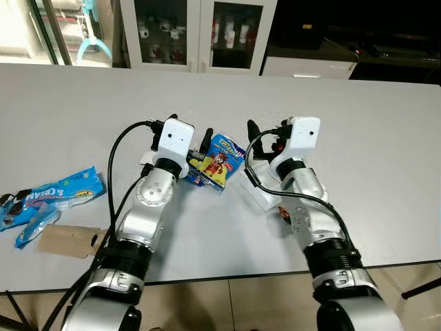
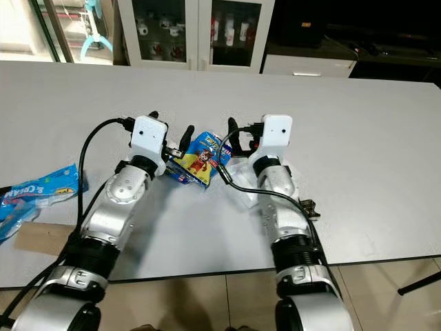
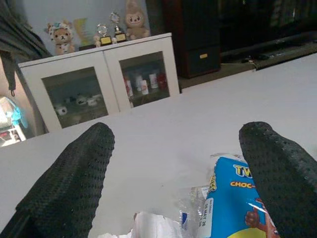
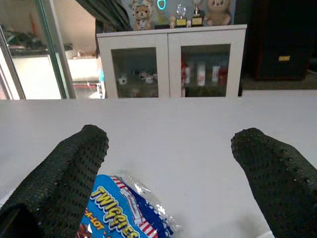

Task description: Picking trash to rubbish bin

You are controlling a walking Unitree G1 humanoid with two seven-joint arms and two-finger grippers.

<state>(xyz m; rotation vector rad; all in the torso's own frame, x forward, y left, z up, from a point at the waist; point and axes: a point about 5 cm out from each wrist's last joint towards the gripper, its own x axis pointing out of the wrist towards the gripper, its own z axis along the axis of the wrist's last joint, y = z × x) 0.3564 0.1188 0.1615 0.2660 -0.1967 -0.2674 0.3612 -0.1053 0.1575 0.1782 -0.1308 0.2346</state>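
1. Where both arms rest on the white table (image 1: 386, 172), the blue Twiggies snack packet (image 1: 217, 160) stands tilted between the left gripper (image 1: 189, 141) and the right gripper (image 1: 265, 138).
2. Left gripper: fingers spread apart, one finger just beside the packet's edge. The left wrist view adds clear crumpled wrapping (image 3: 163, 223) beside the packet.
3. Right gripper: fingers apart, packet beneath the near finger in the right wrist view.
4. Left eye view: blue cream-biscuit wrapper (image 1: 52, 196) and brown cardboard piece (image 1: 69, 241), close together.
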